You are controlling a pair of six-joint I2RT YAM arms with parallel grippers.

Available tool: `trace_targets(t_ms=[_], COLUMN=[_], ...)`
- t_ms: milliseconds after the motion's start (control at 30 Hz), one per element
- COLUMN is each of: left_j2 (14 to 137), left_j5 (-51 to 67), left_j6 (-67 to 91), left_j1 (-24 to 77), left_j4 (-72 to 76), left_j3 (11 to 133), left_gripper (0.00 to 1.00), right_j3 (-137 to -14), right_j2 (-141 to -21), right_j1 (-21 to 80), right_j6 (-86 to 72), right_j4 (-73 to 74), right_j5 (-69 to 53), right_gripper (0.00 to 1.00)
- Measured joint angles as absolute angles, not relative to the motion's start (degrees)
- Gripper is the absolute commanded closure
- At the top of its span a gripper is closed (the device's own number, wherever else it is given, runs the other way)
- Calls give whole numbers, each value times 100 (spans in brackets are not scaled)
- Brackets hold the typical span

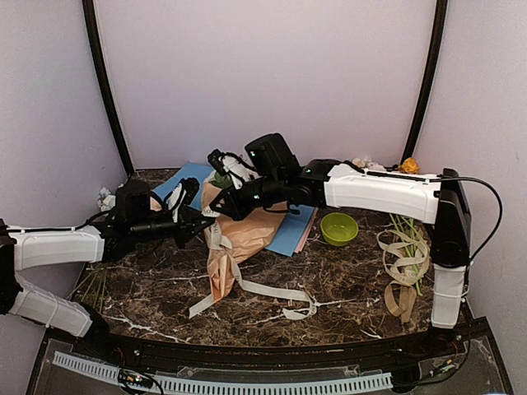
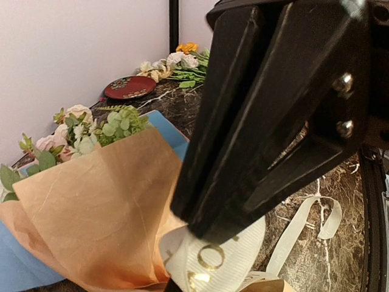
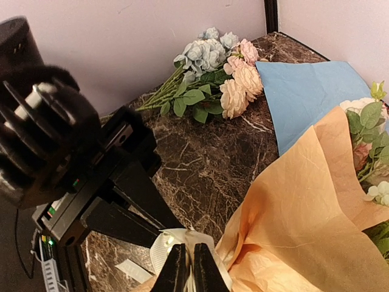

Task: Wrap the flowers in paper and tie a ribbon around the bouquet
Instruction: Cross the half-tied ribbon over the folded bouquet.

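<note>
The bouquet lies mid-table, a cone of tan paper with pink and cream flowers and green leaves at its far end. The cream ribbon loops round the cone and trails over the marble toward the front. Both grippers meet at the cone's left side. My left gripper is shut on a fold of ribbon with gold lettering. My right gripper pinches the same ribbon loop between its nearly closed fingers, right beside the left gripper's black fingers.
A light blue sheet lies under and behind the bouquet. A bunch with blue blooms rests at the back left. On the right are a green bowl, loose stems with a coil of ribbon, and an orange bloom. A red plate sits at the back.
</note>
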State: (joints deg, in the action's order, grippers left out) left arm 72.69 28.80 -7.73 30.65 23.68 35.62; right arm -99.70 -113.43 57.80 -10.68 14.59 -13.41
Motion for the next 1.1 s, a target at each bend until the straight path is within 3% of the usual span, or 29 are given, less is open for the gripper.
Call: trace_targets(t_ms=[233, 600, 800, 1100], left_j2=[6810, 6519, 6445, 6447], left_j5=[2276, 1918, 1833, 1809], left_j6=[-246, 176, 279, 399], left_j1=[3065, 3065, 3065, 3065], left_j4=[2528, 2818, 2864, 2864], left_j3=[2923, 2473, 2392, 2327], left_gripper=[100, 100, 100, 100], right_j3=[-10241, -11115, -11312, -11365], right_j2=[-11428, -12582, -12895, -13030], right_j1=[5472, 5358, 5360, 5360], right_j6=[-945, -897, -864, -644], right_j4=[1562, 1911, 2143, 2541], right_j5=[-1586, -2027, -2193, -2596], right_gripper=[78, 92, 94, 80])
